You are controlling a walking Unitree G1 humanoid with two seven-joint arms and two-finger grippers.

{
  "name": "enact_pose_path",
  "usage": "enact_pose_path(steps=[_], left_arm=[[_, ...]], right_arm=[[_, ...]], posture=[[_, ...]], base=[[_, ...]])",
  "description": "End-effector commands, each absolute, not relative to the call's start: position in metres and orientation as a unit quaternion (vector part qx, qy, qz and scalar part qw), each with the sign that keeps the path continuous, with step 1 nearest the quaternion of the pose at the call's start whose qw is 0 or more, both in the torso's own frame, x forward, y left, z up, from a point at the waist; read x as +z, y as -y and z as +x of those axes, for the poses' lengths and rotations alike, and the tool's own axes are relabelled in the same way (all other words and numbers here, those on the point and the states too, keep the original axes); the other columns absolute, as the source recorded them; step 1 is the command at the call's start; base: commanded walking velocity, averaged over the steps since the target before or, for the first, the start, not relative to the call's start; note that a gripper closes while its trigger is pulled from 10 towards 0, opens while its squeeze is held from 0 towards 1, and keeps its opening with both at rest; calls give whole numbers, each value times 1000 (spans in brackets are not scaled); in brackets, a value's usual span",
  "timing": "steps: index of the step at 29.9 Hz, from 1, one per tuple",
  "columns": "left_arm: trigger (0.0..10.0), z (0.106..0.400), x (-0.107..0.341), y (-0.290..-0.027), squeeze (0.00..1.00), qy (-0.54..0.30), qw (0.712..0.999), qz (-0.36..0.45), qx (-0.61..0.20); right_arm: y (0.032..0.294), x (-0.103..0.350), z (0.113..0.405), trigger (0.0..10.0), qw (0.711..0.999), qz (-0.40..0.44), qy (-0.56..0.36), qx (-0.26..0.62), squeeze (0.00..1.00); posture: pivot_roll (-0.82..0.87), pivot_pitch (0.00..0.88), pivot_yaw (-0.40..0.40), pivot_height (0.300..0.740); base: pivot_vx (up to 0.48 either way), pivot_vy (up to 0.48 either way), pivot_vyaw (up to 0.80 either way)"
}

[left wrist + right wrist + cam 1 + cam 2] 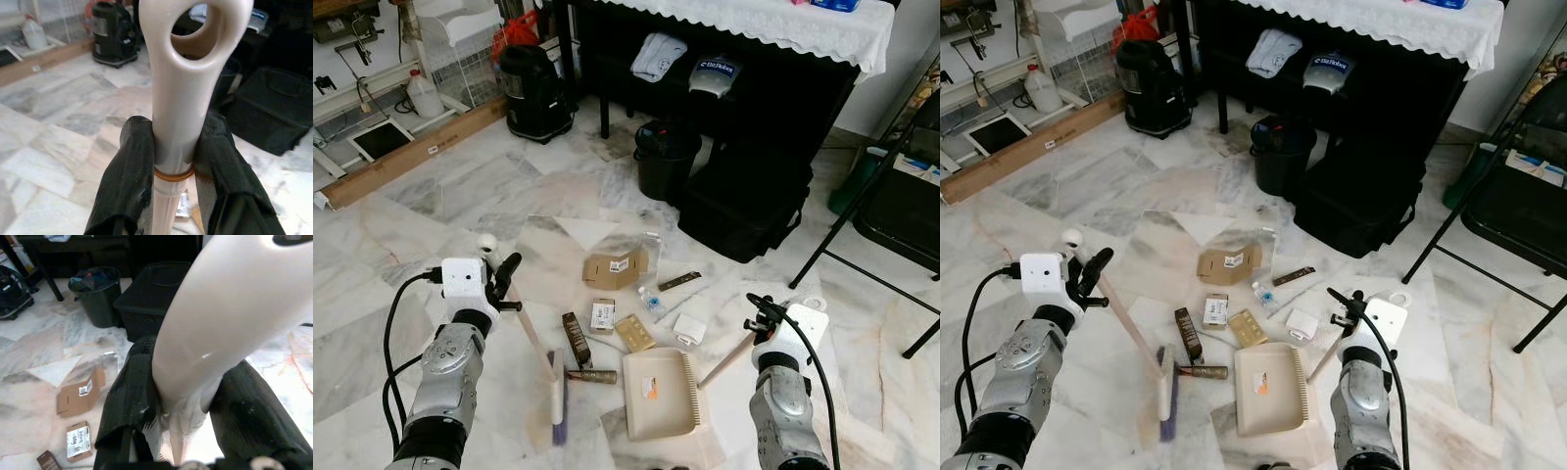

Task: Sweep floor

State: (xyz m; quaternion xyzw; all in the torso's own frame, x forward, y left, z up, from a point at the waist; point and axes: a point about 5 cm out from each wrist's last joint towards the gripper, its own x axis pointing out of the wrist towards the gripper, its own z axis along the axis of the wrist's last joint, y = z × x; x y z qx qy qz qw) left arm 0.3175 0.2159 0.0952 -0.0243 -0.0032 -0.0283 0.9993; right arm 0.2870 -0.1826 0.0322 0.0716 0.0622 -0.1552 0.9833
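My left gripper (506, 279) is shut on the cream handle (183, 98) of a long-handled broom. The brush head (557, 394) rests on the marble floor in front of me. My right gripper (759, 318) is shut on the handle (230, 318) of a beige dustpan (661, 392), which lies flat on the floor just right of the broom. Litter lies beyond them: a flattened cardboard box (615, 268), a small white-labelled box (602, 315), a dark brown box (575, 338), a brown tube (592, 376), a tan packet (634, 333) and a white packet (690, 328).
A black bin (666, 157) and a black case (744, 201) stand ahead under a table with a white cloth (773, 24). A black vacuum (533, 88) is at the far left, a folding chair (891, 196) on the right. The end of the broom handle sticks out past my left gripper.
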Motion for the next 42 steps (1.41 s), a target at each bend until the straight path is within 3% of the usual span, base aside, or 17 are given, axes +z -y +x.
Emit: enact_pose_path(steps=[1,16,26,42], left_arm=[[10000,318,93,-214,0,-7,998,-51,-38],[10000,319,101,-209,0,-18,989,-100,-104],[10000,317,100,-213,0,-21,991,-92,-92],[10000,320,109,-212,0,5,992,-103,-74]], right_arm=[[176,21,282,10000,979,104,-89,-153,0],[172,23,287,10000,981,97,-91,-144,0],[186,40,293,10000,982,24,-82,-168,0],[187,61,302,10000,976,33,-91,-193,0]], posture=[[-36,109,1,740],[-28,114,-4,740],[-44,125,-10,740],[-46,123,-26,740]], base=[[0,0,0],[0,0,0],[0,0,0],[0,0,0]])
